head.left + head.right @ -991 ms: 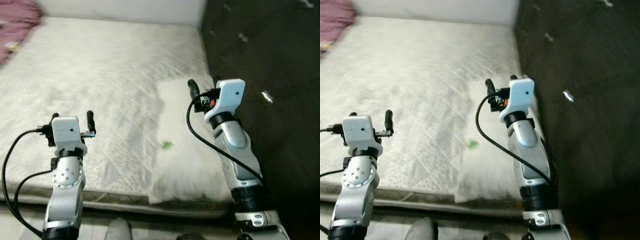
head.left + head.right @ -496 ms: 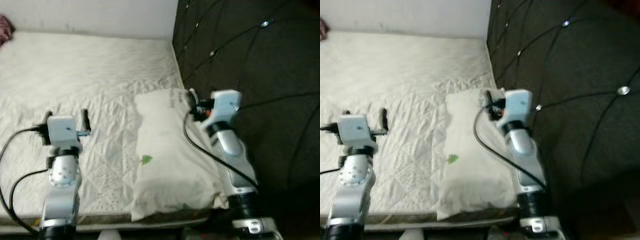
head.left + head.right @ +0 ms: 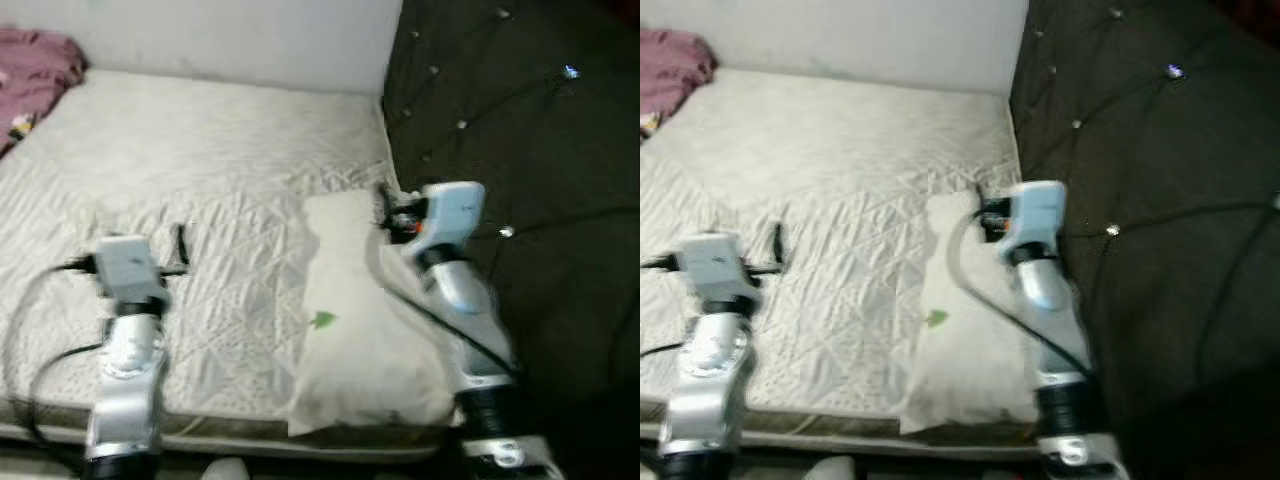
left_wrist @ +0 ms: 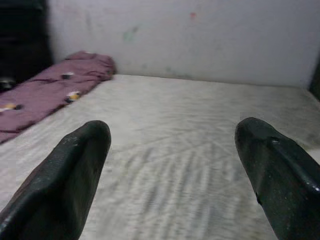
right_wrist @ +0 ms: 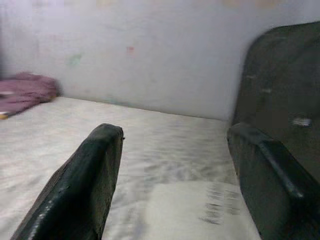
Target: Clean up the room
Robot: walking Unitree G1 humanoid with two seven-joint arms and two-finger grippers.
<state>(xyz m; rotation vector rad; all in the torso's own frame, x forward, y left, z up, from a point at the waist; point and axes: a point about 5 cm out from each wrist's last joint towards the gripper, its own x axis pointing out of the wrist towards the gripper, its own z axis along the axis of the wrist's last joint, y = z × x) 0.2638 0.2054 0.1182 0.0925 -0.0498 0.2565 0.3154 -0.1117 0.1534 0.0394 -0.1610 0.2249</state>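
A white pillow with a small green mark lies on the right side of the bed, along the dark headboard. My right gripper hovers over the pillow's far end, open and holding nothing; the right wrist view looks past its fingers at the pillow. Out over the quilted white mattress to the left, my left gripper is open and empty too, its fingers spread wide. A crumpled pink blanket lies at the far left corner of the bed.
A pale wall runs behind the bed. The tufted dark headboard rises close beside my right arm. The mattress's front edge is just below both arms. The pink blanket stretches along the bed's left edge.
The whole picture has swung right and then back left, so the camera moved. Both arms keep the same raised pose with their fingers apart. The pink blanket is back in view.
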